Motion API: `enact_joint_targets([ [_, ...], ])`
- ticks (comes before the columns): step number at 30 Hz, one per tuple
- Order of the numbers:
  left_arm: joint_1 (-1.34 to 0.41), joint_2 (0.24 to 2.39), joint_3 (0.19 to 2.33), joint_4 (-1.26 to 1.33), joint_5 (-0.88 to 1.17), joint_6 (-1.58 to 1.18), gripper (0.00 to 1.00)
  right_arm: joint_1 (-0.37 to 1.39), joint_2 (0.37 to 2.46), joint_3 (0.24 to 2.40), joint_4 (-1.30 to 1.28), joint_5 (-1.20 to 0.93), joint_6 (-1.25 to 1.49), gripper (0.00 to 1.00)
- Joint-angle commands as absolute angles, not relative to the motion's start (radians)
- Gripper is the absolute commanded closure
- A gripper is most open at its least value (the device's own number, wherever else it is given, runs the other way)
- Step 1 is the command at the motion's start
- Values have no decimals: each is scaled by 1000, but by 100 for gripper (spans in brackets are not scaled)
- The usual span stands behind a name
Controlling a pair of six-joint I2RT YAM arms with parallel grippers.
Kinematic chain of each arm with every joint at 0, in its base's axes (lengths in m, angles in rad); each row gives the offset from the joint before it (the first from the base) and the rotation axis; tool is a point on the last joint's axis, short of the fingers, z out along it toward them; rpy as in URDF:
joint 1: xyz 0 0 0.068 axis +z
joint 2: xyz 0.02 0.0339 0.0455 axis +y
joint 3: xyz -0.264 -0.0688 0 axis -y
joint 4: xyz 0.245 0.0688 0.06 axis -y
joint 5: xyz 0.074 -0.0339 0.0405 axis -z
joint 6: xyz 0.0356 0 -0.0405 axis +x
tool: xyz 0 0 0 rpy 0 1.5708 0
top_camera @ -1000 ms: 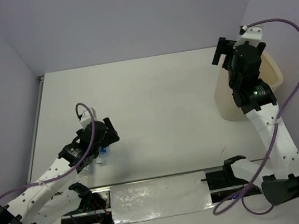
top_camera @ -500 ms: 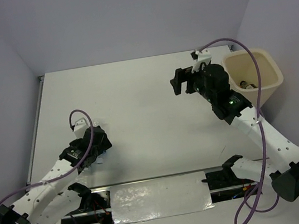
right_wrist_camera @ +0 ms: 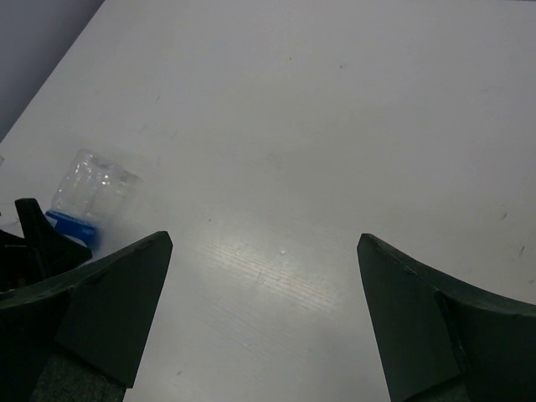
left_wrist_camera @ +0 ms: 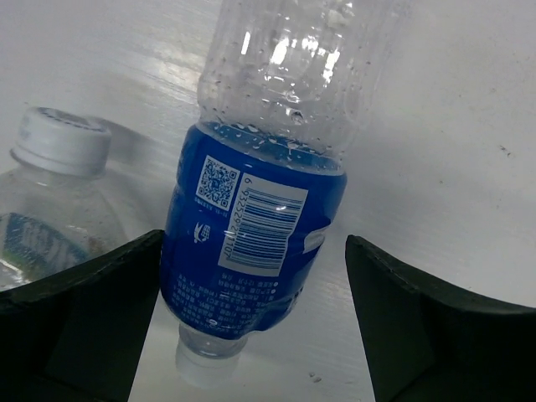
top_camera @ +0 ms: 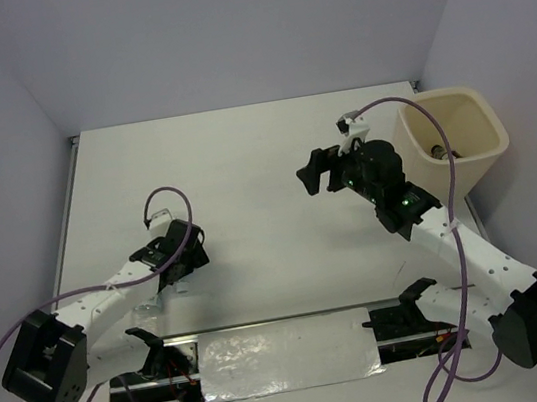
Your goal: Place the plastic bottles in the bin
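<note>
White worktop (top_camera: pixel 241 154), bare over most of its middle.

Cream bin (top_camera: pixel 475 125) stands at the far right edge, upright and mouth up. Something small lies at its bottom, too small to name.

Right arm reaches up from the near right corner and bends left. The right gripper (top_camera: pixel 313 172) hangs over the worktop left of the bin and well apart from it. In the wrist view the right gripper (right_wrist_camera: pixel 264 239) has its fingers (right_wrist_camera: pixel 109 293) spread wide, with only worktop between them.

Left arm lies low across the near left of the worktop. The left gripper (top_camera: pixel 181 255) is down at the surface.

In the left wrist view the left gripper (left_wrist_camera: pixel 254 243) has its fingers (left_wrist_camera: pixel 84 293) parted and straddling a blue-label bottle (left_wrist_camera: pixel 251 226):
- Clear plastic, lying on the worktop, cap end toward the camera.
- Left finger at or just beside the label; I cannot tell if it touches.
- Right finger apart, with a clear gap.

The same bottle (right_wrist_camera: pixel 88 197) shows at the left of the right wrist view.

Second bottle (left_wrist_camera: pixel 50 209), clear with a white cap, lies just left of the first and is partly hidden behind the left finger.
</note>
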State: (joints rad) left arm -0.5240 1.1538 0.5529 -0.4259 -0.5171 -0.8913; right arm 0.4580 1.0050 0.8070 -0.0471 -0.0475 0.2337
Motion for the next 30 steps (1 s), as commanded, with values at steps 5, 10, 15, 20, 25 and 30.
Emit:
enact_joint_targets([
  [5, -518, 1210, 568, -327, -454, -828, 29, 466, 939, 741, 60, -84, 293, 0],
  [10, -523, 1169, 572, -315, -405, -787, 58, 466, 905, 666, 148, -127, 366, 0],
  [15, -621, 1069, 578, -203, -322, -662, 61, 477, 925, 603, 293, -285, 497, 0],
  [20, -822, 1022, 607, -115, -307, -600, 60, 534, 1014, 612, 414, -315, 575, 0],
  [25, -896, 1032, 618, -17, -235, -577, 61, 590, 1141, 641, 468, -292, 626, 0],
  [30, -966, 1040, 641, 55, -271, -568, 62, 630, 1239, 686, 414, -219, 657, 0],
])
